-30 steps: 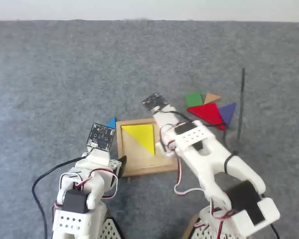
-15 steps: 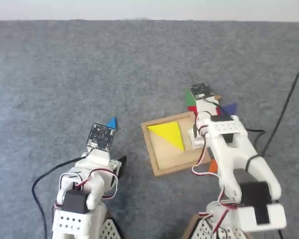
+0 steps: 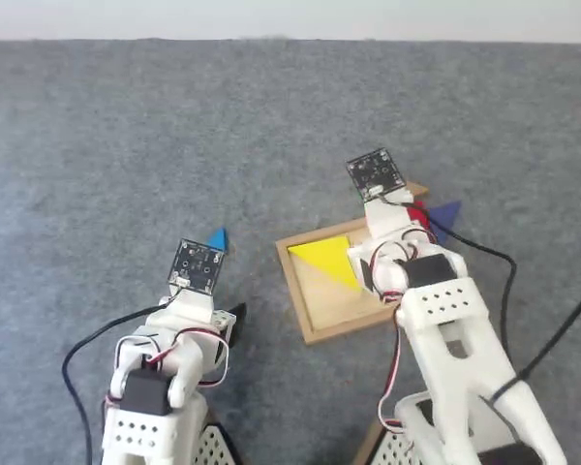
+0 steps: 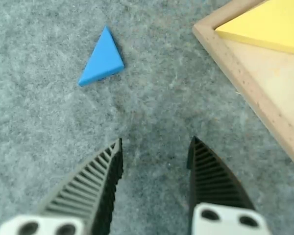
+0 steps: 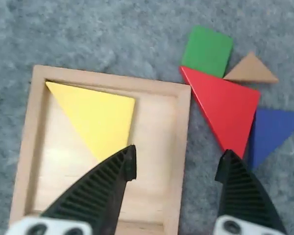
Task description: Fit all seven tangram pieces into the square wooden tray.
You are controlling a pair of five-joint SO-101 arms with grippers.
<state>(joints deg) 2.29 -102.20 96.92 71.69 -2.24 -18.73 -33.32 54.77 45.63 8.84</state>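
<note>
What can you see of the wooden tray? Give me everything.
The wooden tray is a square of pale wood with a raised rim and a recessed floor. It lies flat on the grey carpet, turned askew in the high view. One yellow triangle lies inside, tucked into a corner with an edge along the rim; the visible rest of the floor is bare. The open right end effector hangs over its rim. A red triangle lies just outside one corner.

The high view looks down over the whole bench (image 3: 126, 126). Both wrist views face downward at close range. All three share the tray (image 3: 295, 291).
</note>
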